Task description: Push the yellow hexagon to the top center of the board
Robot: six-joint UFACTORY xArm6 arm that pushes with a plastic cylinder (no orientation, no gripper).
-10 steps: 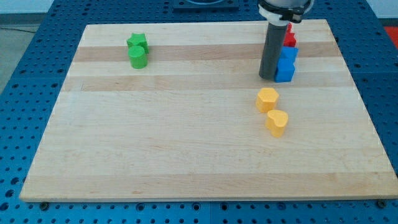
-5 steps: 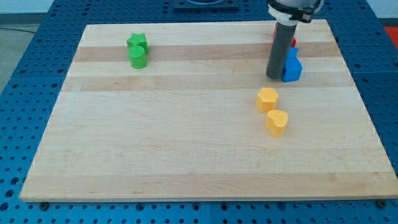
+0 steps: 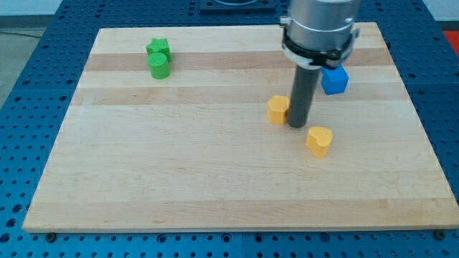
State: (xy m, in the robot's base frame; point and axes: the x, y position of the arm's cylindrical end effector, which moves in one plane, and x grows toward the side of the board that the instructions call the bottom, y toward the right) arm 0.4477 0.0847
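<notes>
Camera view is showing the arm's dark rod standing upright over the wooden board [image 3: 215, 186], my tip [image 3: 297, 125] resting on the surface right of centre. No jaws on this tool, just a bare rod, so it is grasping nothing; it is only pressing sideways. The yellow hexagon [image 3: 277, 110] is sitting just to the view's left of the tip, touching the rod, in the board's middle band. The yellow heart-shaped block [image 3: 319, 140] is lying near the tip, toward the view's bottom right, apart from the rod. The blue block [image 3: 334, 80] is sitting up and to the right, partly hidden behind the arm. Two green blocks [image 3: 158, 59] are sitting together, touching, at the view's upper left, well apart from everything else.
</notes>
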